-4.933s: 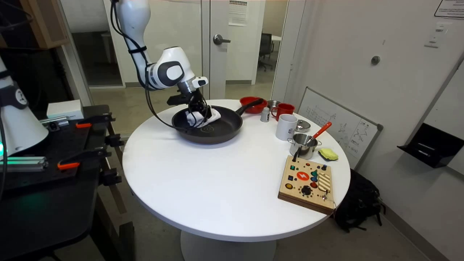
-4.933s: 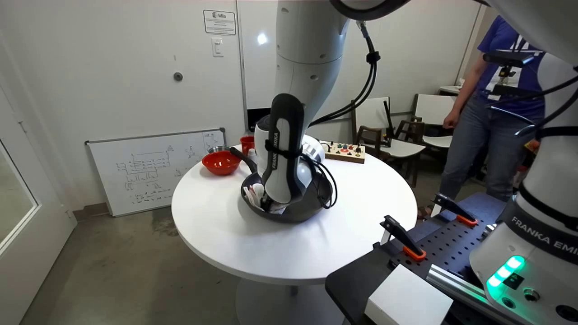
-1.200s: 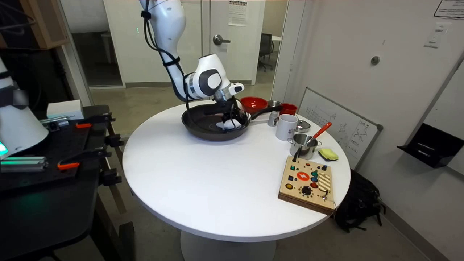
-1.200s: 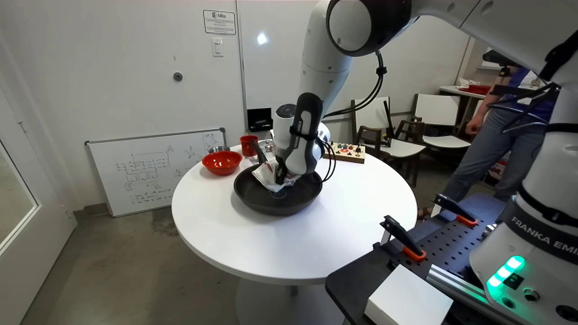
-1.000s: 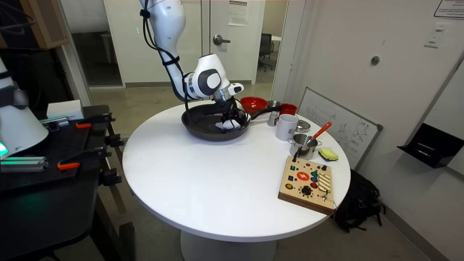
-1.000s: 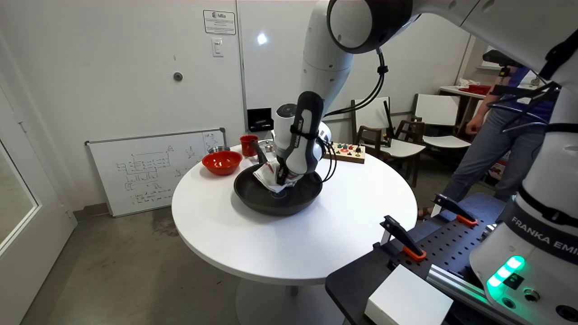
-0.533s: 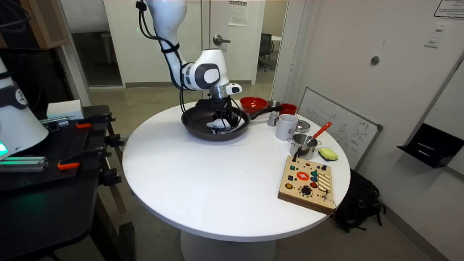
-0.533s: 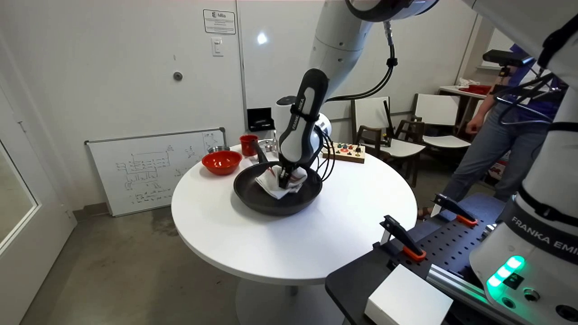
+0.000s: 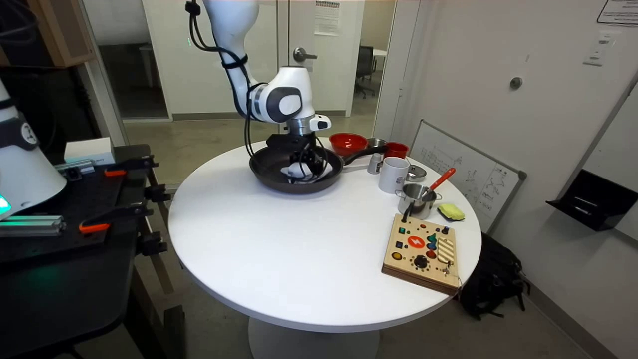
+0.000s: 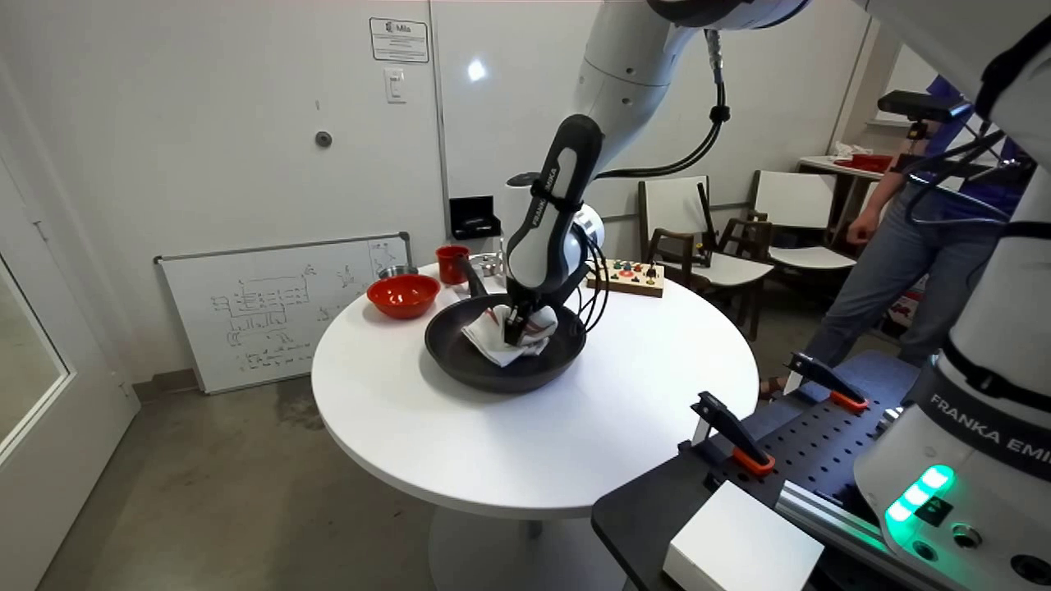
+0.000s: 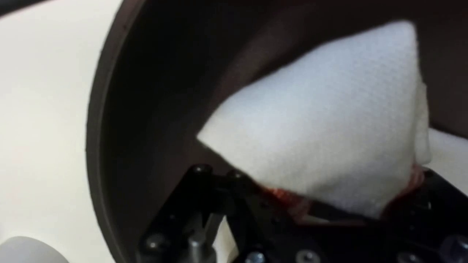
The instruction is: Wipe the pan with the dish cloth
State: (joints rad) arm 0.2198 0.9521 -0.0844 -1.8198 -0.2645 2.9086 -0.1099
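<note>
I see the black gripper (image 10: 514,333), fingers pinched tight on the red-striped white cloth (image 11: 321,120) in the round black pan (image 10: 493,377), handle (image 9: 367,154) right in an exterior view.

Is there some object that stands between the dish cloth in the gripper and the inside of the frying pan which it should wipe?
No, nothing visible does. The gripper is shut on the red-striped dish cloth, which is inside the black frying pan; the red bowl stands outside it. The cloth's underside is hidden.
</note>
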